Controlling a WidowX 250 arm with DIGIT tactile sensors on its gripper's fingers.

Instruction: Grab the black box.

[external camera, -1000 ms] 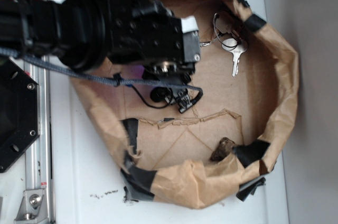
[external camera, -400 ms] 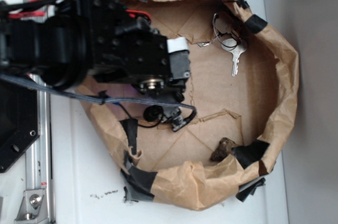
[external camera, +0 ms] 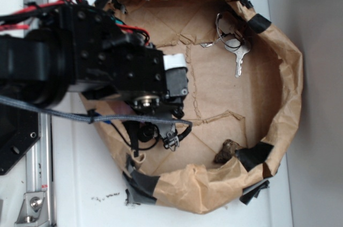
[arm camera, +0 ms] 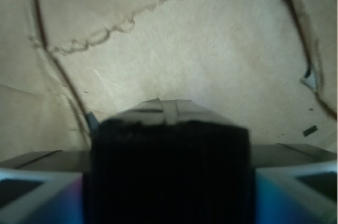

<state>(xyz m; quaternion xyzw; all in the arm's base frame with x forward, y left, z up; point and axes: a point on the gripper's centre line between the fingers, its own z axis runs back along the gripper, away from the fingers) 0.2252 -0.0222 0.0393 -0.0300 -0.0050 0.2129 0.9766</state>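
Exterior view: I am looking down on a white surface [external camera: 86, 184] carrying a crumpled paper nest [external camera: 289, 77], its walls folded up and patched with black tape [external camera: 254, 154], presumably to stop small things sliding out; a bunch of keys [external camera: 236, 50] is lying near the nest's far right wall, and a brown lump [external camera: 228, 151] is sitting against the near right wall; the arm is hanging over the nest's left half, with the gripper [external camera: 174, 85] pointing down at the floor of the nest; the arm's bulk is hiding the jaws, so I cannot tell whether they are released or clenched; I am not finding the black box anywhere on the open paper, so I am judging that it is lying beneath the arm or sitting between the jaws.

Wrist view: a dark block [arm camera: 169, 171] is filling the lower middle, flanked by pale blurred parts, with bare creased paper beyond; I cannot tell whether this is the black box or part of the gripper itself; before lifting I would be wanting a clearer look.
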